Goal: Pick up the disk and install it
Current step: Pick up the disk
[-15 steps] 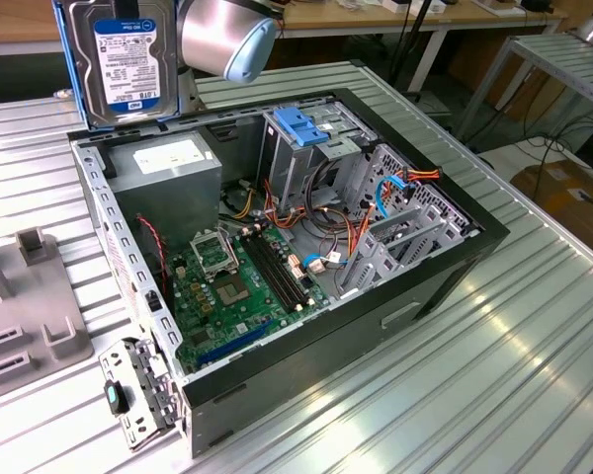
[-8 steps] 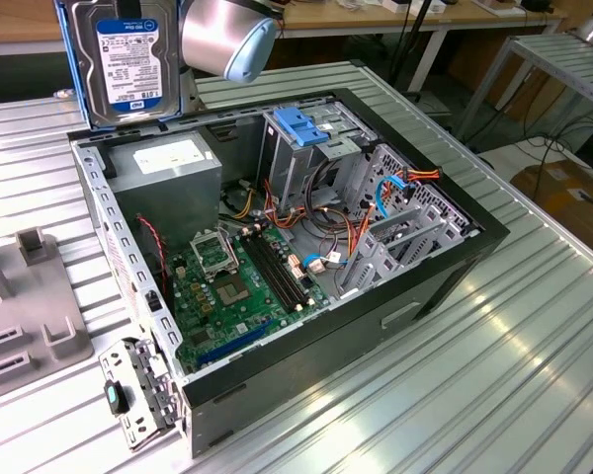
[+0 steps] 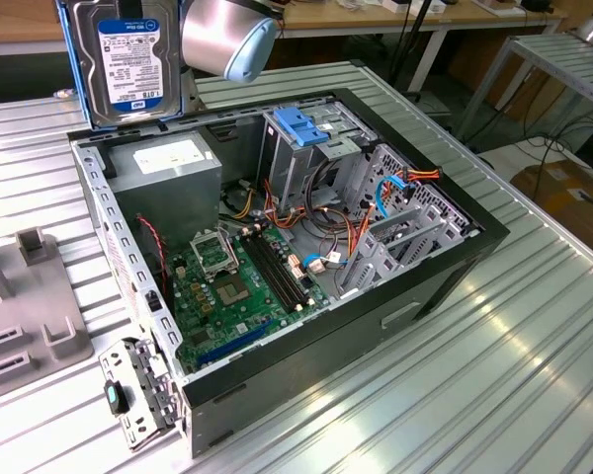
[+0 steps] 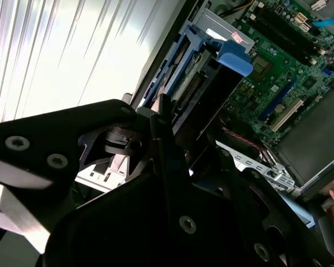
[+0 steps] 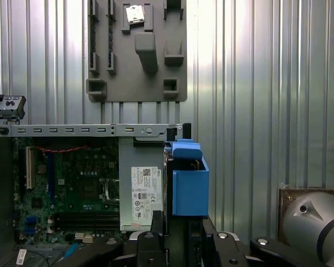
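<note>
The pincer (image 5: 181, 222) is clamped on the disk (image 3: 128, 61). In the first wrist view its black fingers (image 5: 156, 219) sit on either side of the disk's blue frame, which is seen edge-on.

In the exterior view the disk hangs upright in the air with its label facing out. It is at the far corner of the open case (image 3: 445, 281), on the exterior view's left, with its lower edge just over the rim. The grey power supply (image 3: 168, 168) sits right below and beside it. The arm's silver joint (image 3: 227, 35), capped in pale blue, is just beside the disk toward the exterior view's right.

Deeper in the case stands the drive cage (image 3: 296, 163) with a light-blue bracket (image 3: 301, 126) on top. The green motherboard (image 3: 242, 286) lies on the case floor, and coloured cables (image 3: 366, 227) run near the cage.

The case lies on its side on a ribbed metal table (image 3: 514, 395). A grey fixture (image 3: 25, 326) rests on the table too, apart from the case on the exterior view's left.
</note>
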Controlling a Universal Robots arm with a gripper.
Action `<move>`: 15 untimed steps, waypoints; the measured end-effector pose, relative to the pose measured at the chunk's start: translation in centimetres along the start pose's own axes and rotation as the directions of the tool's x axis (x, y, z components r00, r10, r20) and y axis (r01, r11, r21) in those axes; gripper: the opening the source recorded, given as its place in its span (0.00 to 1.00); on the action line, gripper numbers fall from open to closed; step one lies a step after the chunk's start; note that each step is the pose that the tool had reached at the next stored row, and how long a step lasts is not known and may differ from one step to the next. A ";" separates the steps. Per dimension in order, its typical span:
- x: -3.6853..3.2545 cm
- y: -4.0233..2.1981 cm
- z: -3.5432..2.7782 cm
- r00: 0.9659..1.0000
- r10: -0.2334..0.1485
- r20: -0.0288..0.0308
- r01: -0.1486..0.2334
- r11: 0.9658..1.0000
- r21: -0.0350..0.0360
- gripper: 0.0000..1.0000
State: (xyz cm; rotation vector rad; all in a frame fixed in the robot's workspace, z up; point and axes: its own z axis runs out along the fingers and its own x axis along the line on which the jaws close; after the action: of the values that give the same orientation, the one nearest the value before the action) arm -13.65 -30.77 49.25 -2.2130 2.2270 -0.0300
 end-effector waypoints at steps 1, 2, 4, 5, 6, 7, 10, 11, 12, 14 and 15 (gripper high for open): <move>0.00 0.00 0.00 1.000 0.000 0.000 0.000 1.000 0.000 0.35; 0.00 0.00 0.00 1.000 0.000 0.000 0.000 1.000 0.000 0.35; 0.00 -0.01 0.00 1.000 0.000 0.000 0.000 1.000 0.000 0.35; 0.00 -0.01 0.00 1.000 0.000 0.000 0.000 1.000 0.000 0.35; 0.00 -0.01 0.00 1.000 0.000 0.000 0.000 1.000 0.000 0.35; 0.00 -0.01 0.00 1.000 0.000 0.000 0.000 1.000 0.000 0.35; 0.00 -0.20 0.01 1.000 0.000 0.000 0.000 1.000 0.000 0.35; 0.00 -0.29 0.01 1.000 0.000 0.000 0.000 1.000 0.000 0.35; 0.00 -0.36 0.01 1.000 0.000 0.000 0.000 1.000 0.000 0.35; -0.01 -1.02 0.03 1.000 0.000 0.000 0.000 1.000 0.000 0.35; -0.01 -1.19 0.04 1.000 0.000 0.000 0.000 1.000 0.000 0.35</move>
State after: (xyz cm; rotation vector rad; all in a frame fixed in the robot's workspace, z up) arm -12.46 -30.77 49.23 -2.2130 2.2270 -0.0300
